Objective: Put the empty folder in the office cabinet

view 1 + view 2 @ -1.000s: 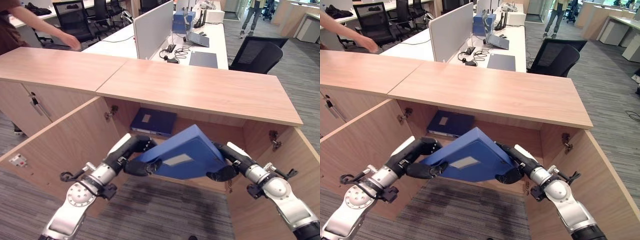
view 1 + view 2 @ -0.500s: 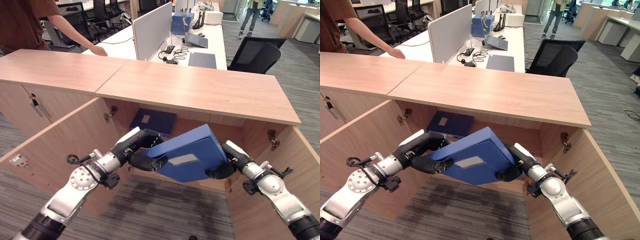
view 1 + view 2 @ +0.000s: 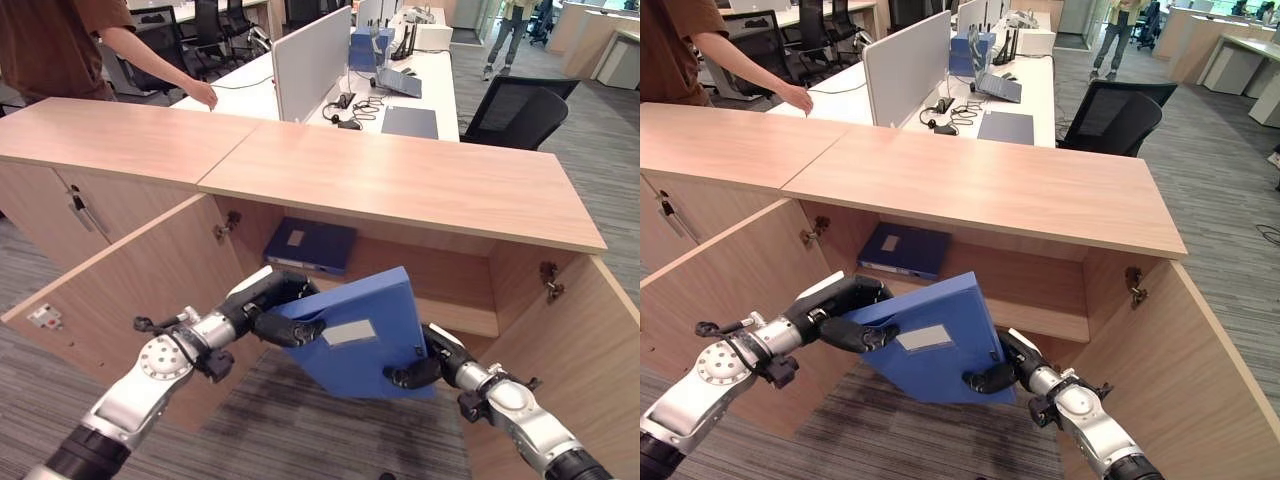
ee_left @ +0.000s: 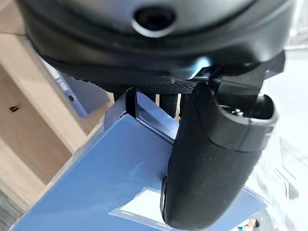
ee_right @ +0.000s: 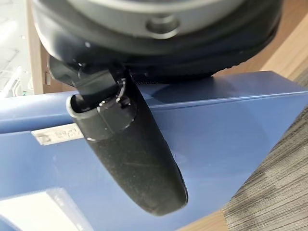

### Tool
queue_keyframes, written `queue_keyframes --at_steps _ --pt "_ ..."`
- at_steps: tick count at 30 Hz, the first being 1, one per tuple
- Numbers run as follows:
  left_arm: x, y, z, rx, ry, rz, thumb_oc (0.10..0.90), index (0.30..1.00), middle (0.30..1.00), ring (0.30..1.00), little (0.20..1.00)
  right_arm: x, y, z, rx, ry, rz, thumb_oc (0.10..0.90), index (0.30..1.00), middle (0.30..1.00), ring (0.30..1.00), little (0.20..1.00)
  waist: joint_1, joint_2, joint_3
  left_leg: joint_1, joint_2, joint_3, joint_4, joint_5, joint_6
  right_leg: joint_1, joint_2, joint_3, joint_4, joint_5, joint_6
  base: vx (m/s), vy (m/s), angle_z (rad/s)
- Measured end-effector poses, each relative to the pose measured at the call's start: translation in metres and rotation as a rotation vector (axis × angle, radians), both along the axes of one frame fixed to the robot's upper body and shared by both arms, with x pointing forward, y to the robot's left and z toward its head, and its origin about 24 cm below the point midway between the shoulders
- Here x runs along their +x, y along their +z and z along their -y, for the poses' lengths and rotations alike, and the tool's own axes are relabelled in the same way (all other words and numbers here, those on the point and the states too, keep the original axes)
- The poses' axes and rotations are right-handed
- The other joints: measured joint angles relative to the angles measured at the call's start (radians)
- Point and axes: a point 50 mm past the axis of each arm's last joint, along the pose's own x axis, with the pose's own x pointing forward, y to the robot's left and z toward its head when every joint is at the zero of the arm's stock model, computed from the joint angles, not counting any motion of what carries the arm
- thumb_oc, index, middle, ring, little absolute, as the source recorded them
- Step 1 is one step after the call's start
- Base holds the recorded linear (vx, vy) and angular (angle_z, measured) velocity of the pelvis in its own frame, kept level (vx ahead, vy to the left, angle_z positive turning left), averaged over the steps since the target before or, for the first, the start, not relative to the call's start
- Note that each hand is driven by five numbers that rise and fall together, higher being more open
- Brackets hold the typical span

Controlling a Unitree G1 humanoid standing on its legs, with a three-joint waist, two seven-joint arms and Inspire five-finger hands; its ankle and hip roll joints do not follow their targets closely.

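A blue folder (image 3: 360, 335) with a pale label hangs tilted in front of the open wooden office cabinet (image 3: 400, 180), below its shelf. My left hand (image 3: 275, 310) grips the folder's upper left corner, thumb (image 4: 211, 159) on the face and fingers behind. My right hand (image 3: 420, 370) pinches its lower right edge, thumb (image 5: 134, 159) across the folder (image 5: 231, 130). A second blue folder (image 3: 310, 245) lies flat on the shelf inside.
Both cabinet doors stand wide open, the left door (image 3: 130, 290) beside my left arm and the right door (image 3: 590, 370) beside my right. A person (image 3: 60, 50) at the back left rests a hand on the counter. Desks and a black chair (image 3: 520, 110) stand behind.
The folder has dropped lower and turned more upright, away from the shelf. My right hand has moved down and left with it. The person has come closer at the back left.
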Motion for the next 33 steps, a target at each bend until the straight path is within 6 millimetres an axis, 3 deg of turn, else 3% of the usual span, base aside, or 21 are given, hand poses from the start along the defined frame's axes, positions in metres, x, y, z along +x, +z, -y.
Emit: queue_keyframes --at_steps 1,8,13,17,18,21,26,29,33 --pt "-0.002 -0.008 0.000 -0.008 0.007 -0.032 0.800 0.900 0.900 0.900 0.900 -0.002 -0.004 0.001 -0.006 -0.006 -0.026 0.400 0.300 0.300 0.300 0.300 -0.001 0.000 -0.002 0.001 0.000 0.000 0.000 0.000 0.000 0.001 0.000 0.000 0.000 -0.002 0.001 0.00 0.000 0.00" --pt "-0.008 -0.023 0.012 -0.164 0.025 -0.093 0.800 0.900 0.900 0.900 0.900 -0.031 -0.039 0.000 0.097 -0.049 -0.238 0.400 0.300 0.300 0.300 0.300 -0.001 -0.001 -0.003 -0.002 0.001 -0.016 0.000 0.003 -0.001 0.005 0.000 -0.012 0.000 -0.002 0.000 0.00 -0.013 0.05" --pt "-0.009 -0.032 0.025 -0.445 0.102 -0.143 0.800 0.900 0.900 0.900 0.900 -0.062 -0.067 -0.011 0.213 -0.143 -0.375 0.400 0.300 0.300 0.300 0.300 -0.006 0.002 -0.016 -0.005 0.001 -0.024 -0.004 0.003 -0.002 0.007 0.000 -0.020 0.000 -0.007 0.004 0.00 -0.031 0.05" --pt "-0.019 -0.072 0.034 -0.713 0.420 -0.255 0.800 0.900 0.900 0.900 0.900 -0.084 -0.101 -0.018 0.292 -0.414 -0.531 0.400 0.300 0.300 0.300 0.300 -0.007 0.006 -0.045 -0.030 0.001 -0.038 -0.004 0.003 -0.007 -0.005 -0.001 -0.032 0.001 -0.013 0.008 -0.04 -0.050 0.10" --pt "-0.034 -0.089 0.027 -0.717 0.554 -0.319 0.800 0.900 0.900 0.900 0.900 -0.087 -0.105 -0.017 0.351 -0.547 -0.579 0.400 0.300 0.300 0.300 0.300 -0.008 0.008 -0.044 -0.045 0.003 -0.046 -0.004 0.003 -0.006 -0.023 -0.001 -0.040 0.000 -0.012 0.008 0.03 -0.045 0.14" --pt "-0.065 -0.120 0.001 -0.617 0.784 -0.416 0.800 0.900 0.900 0.900 0.900 -0.091 -0.106 -0.003 0.402 -0.691 -0.586 0.400 0.300 0.300 0.300 0.300 -0.009 0.016 -0.042 -0.051 0.007 -0.059 -0.004 0.014 -0.005 -0.023 0.002 -0.054 0.000 -0.014 0.005 0.04 -0.049 0.14" --pt "-0.103 -0.151 -0.044 -0.327 1.079 -0.480 0.800 0.900 0.900 0.900 0.900 -0.085 -0.102 0.030 0.409 -0.938 -0.534 0.400 0.300 0.300 0.300 0.300 0.000 0.024 -0.038 -0.071 0.007 -0.090 -0.004 0.009 -0.005 -0.026 0.001 -0.082 0.000 -0.019 0.004 0.01 -0.054 0.18" --pt "-0.114 -0.161 -0.053 -0.303 1.191 -0.507 0.800 0.900 0.900 0.900 0.900 -0.078 -0.098 0.040 0.474 -1.082 -0.494 0.400 0.300 0.300 0.300 0.300 -0.002 0.033 -0.029 -0.091 0.005 -0.111 -0.004 0.016 -0.005 -0.032 -0.001 -0.103 0.000 -0.021 0.004 -0.05 -0.061 0.21" --pt "-0.122 -0.182 -0.049 -0.348 1.320 -0.611 0.800 0.900 0.900 0.900 0.900 -0.060 -0.093 0.044 0.566 -1.222 -0.456 0.400 0.300 0.300 0.300 0.300 0.002 0.054 -0.009 -0.160 0.006 -0.160 0.001 0.046 -0.011 -0.082 0.002 -0.145 0.001 -0.020 0.004 -0.05 -0.077 0.35"
